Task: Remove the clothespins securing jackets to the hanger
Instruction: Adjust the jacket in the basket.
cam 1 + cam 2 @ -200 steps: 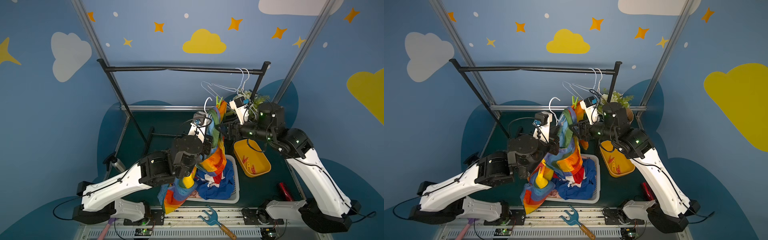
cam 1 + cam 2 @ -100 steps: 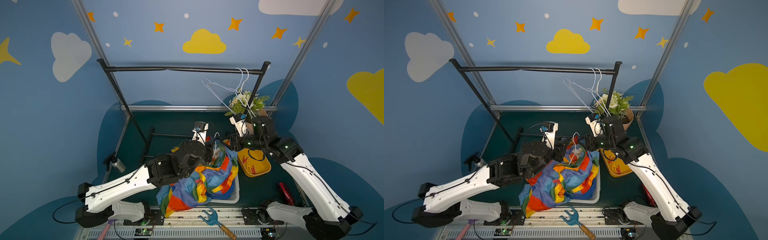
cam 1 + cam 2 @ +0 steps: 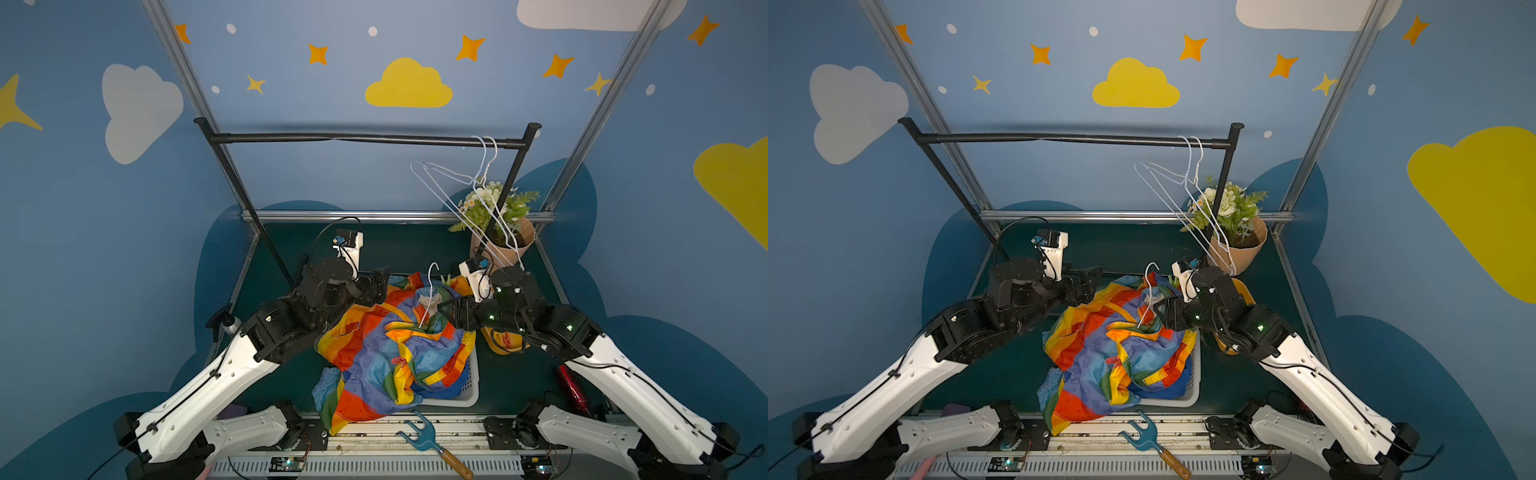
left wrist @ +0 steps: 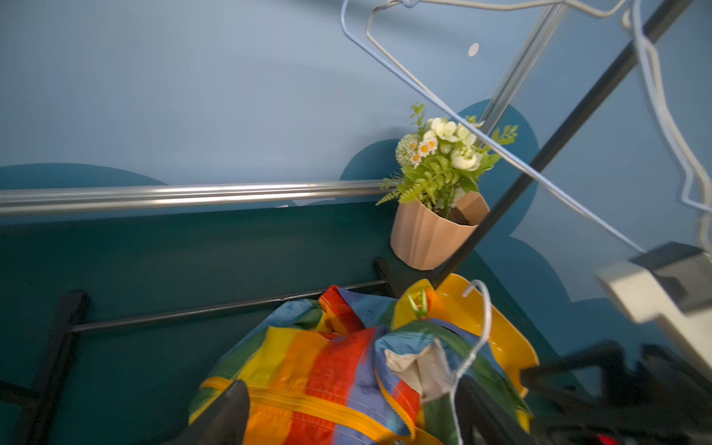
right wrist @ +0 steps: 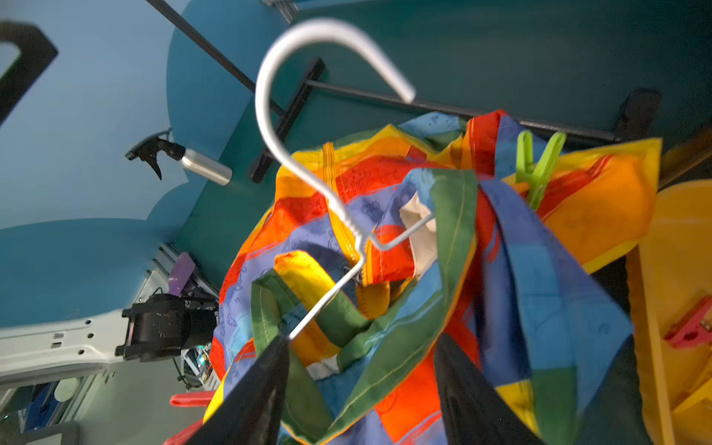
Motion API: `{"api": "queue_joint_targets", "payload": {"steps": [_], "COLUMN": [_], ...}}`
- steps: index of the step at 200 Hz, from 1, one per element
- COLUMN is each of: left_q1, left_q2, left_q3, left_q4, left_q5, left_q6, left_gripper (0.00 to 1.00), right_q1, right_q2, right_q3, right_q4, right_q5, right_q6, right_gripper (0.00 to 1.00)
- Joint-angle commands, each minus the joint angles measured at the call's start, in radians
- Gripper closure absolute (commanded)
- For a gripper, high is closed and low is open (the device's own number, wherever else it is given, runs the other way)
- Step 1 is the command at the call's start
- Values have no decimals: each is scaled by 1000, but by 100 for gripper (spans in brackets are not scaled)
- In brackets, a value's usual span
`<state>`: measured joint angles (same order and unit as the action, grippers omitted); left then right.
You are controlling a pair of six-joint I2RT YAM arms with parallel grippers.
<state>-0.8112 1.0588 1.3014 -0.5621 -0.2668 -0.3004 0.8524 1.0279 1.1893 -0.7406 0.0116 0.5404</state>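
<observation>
Green clothespin: a green plastic spring clothespin is clipped on a yellow-orange fold of the jacket, at the far edge of the basket on the side toward the yellow bin.
Red clothespin: a red plastic clothespin lies loose inside the yellow bin, off the jacket.
Jacket: the rainbow-striped zip jacket lies crumpled over the white plastic laundry basket. It covers most of the basket and spills over the near rim and the rim on the left arm's side.
Hanger in jacket: a white wire hanger is threaded through the jacket's collar, with its hook sticking up above the far end of the basket.
Right gripper: the right gripper is over the far corner of the basket with its black fingers set apart. Green collar fabric sits between them and the hanger wire meets one fingertip. I cannot tell whether they are pinching anything.
Left gripper: the left gripper is just beyond the far rim of the basket, at the jacket's edge, with its jaws spread wide and nothing in them.
Yellow bin: the yellow plastic bin stands just beside the basket on the right arm's side, partly under that arm.
Clothes rail: the black metal rail spans high behind the basket, and two bare white wire hangers hang at its end above the bin.
Flower pot: a tan ribbed pot of white flowers and ferns stands behind the basket, past the bin.
Fork tool: a blue three-pronged tool with a wooden handle lies in front of the basket's near rim.
</observation>
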Motion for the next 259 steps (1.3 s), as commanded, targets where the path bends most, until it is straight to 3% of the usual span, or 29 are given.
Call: {"api": "queue_joint_targets", "payload": {"steps": [1,11,30,79,121,145,168,186,203,242,259], "left_q1": [59,84,119,148,150,156,202,272,317,369,383], "left_q2": [-19,-32,-39,-101,-152,-167,-188,-197,-202,-276,-303], "left_q3": [-89,-118,-145,-225,-273,-283,-288,-285,-276,-266,-265], "left_q4": [41,70,81,119,122,105,78,66,45,27,34], "left_q5": [126,154,170,165,137,106,87,126,138,66,49], "left_q6": [37,35,24,14,12,25,0,-17,-21,-6,-7], "left_gripper": [5,0,0,0,0,0,0,0,0,0,0], "right_q1": [96,132,189,220,225,211,212,227,267,311,322], "right_q2": [73,109,164,313,382,394,358,371,395,444,505], "right_q3": [48,69,88,137,196,222,268,412,580,917,1123], "right_q4": [-20,-34,-24,-94,-118,-119,-42,-100,-222,-460,-610], "right_q5": [256,309,372,403,481,491,419,347,366,302,331], "right_q6": [152,192,239,320,296,285,168,73,-3,-128,-197], "right_gripper": [41,41,44,51,73,100,100,100,100,100,100]}}
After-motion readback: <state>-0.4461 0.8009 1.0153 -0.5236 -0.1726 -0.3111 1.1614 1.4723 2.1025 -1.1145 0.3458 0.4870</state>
